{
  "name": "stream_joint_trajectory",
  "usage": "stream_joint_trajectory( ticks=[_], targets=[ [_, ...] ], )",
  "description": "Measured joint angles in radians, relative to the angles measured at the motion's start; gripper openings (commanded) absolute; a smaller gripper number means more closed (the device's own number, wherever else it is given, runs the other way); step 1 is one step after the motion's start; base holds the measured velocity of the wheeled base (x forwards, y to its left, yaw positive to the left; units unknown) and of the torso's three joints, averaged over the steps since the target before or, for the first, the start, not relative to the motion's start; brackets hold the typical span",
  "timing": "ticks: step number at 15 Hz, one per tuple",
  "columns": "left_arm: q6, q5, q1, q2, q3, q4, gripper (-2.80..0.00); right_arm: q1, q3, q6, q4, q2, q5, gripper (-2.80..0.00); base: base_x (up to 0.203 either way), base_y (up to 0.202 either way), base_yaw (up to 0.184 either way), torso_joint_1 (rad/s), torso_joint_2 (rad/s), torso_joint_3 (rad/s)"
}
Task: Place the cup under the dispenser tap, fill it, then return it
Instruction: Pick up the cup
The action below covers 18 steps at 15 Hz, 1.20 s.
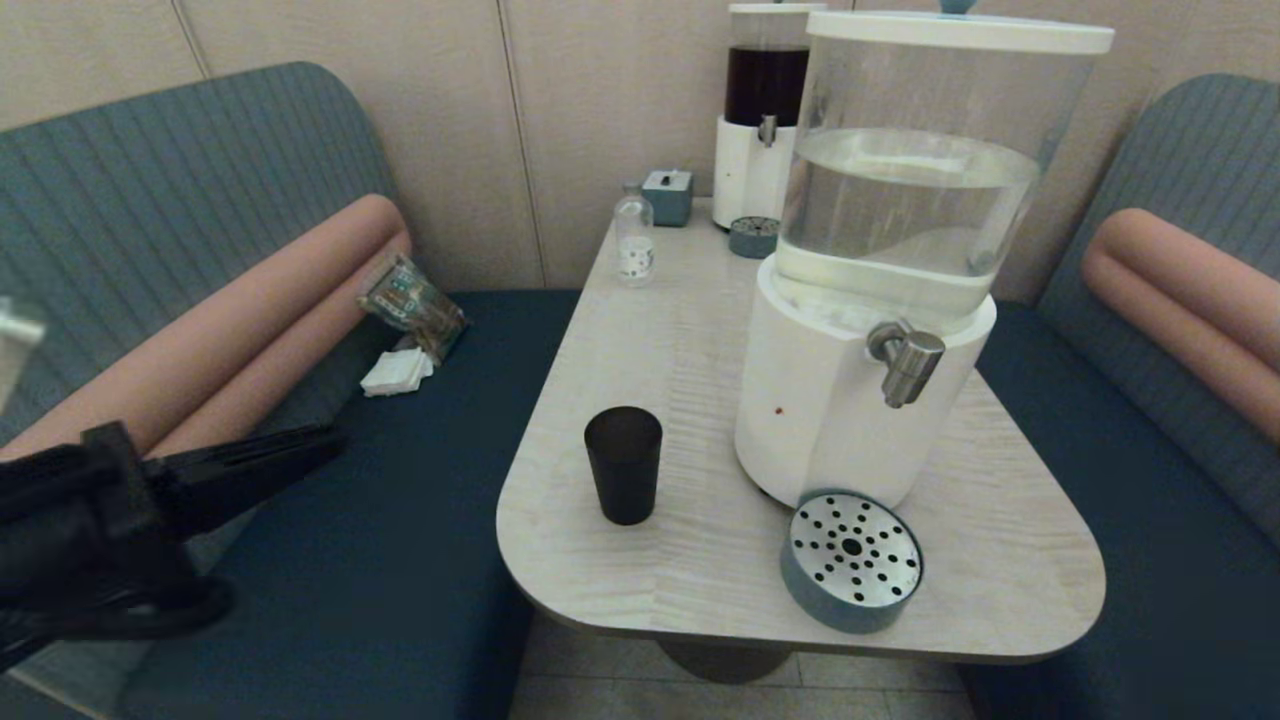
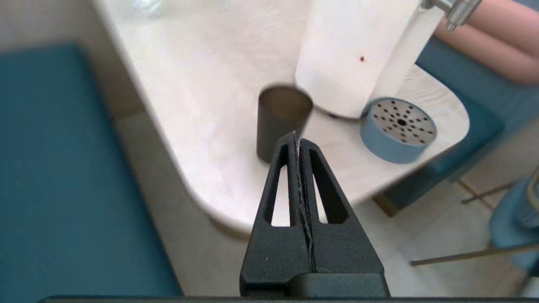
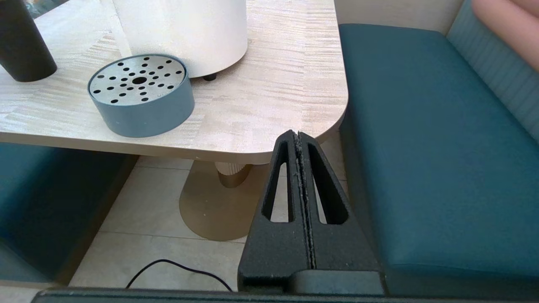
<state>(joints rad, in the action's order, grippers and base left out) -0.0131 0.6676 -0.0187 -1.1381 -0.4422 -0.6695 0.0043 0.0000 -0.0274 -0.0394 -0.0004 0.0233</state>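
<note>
The black cup (image 1: 623, 463) stands upright on the table's front left part, left of the big white-based dispenser (image 1: 840, 400). The steel tap (image 1: 906, 362) juts from the base above a round perforated drip tray (image 1: 851, 560). My left gripper (image 1: 325, 445) hovers over the bench seat left of the table, shut and empty, pointing toward the cup (image 2: 280, 122). In the left wrist view its tips (image 2: 297, 139) overlap the cup but stay short of it. My right gripper (image 3: 298, 135) is shut, low beside the table's front right corner, outside the head view.
A slimmer dark-liquid dispenser (image 1: 765, 110) with its own small tray, a small clear bottle (image 1: 633, 235) and a teal box (image 1: 668, 195) stand at the table's far end. A packet and napkins (image 1: 405, 330) lie on the left bench. Benches flank the table (image 1: 680, 330).
</note>
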Motion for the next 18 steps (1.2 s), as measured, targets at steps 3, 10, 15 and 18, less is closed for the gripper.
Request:
stream_joint_trajectory(
  ticks=[3,10,15,18],
  targets=[
    [0.032,0.102,-0.001,-0.274,0.053,-0.406,-2.80,0.000,0.000,0.000,0.000,0.000,-0.001,-2.80,0.000,0.000,0.000,0.000,0.00,0.000],
    [0.078,0.237,-0.001,-0.687,0.042,-0.852,0.00,0.000,0.000,0.000,0.000,0.000,0.000,-2.80,0.000,0.000,0.000,0.000,0.00,0.000],
    [0.120,0.344,-0.001,-0.875,-0.069,-0.853,0.00,0.000,0.000,0.000,0.000,0.000,0.000,-2.80,0.000,0.000,0.000,0.000,0.00,0.000],
    [0.119,0.401,-0.003,-0.993,-0.179,-0.853,0.00,0.000,0.000,0.000,0.000,0.000,0.000,-2.80,0.000,0.000,0.000,0.000,0.00,0.000]
  ],
)
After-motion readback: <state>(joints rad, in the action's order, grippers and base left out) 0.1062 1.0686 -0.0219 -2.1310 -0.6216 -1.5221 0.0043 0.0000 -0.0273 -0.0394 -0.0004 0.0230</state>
